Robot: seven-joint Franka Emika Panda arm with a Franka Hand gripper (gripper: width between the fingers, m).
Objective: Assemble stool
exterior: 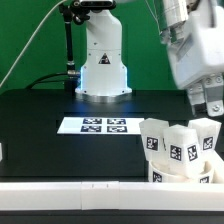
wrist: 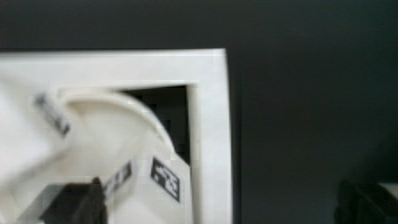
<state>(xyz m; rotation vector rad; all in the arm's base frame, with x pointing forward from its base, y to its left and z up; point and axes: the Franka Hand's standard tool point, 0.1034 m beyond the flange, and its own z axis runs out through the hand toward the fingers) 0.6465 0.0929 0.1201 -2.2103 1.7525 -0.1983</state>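
The white stool parts (exterior: pixel 180 150) stand bunched at the exterior view's right, by the front wall strip. Several blocky legs (exterior: pixel 152 140) with black-and-white tags stick up around the round seat (exterior: pixel 197 172). My gripper (exterior: pixel 207 103) hangs just above and behind them, open and empty. In the wrist view the fingers (wrist: pixel 71 205) are far apart. A curved white seat rim (wrist: pixel 121 125) and a tagged leg (wrist: pixel 169 178) show between the two fingers, nearer the left one. The gripper's midpoint (wrist: pixel 222 205) is over the white edge next to the dark table.
The marker board (exterior: pixel 98 125) lies flat mid-table in front of the robot base (exterior: pixel 102 70). A long white wall strip (exterior: pixel 90 196) runs along the front edge. A straight white edge (wrist: pixel 215 120) borders the black tabletop (wrist: pixel 311 110).
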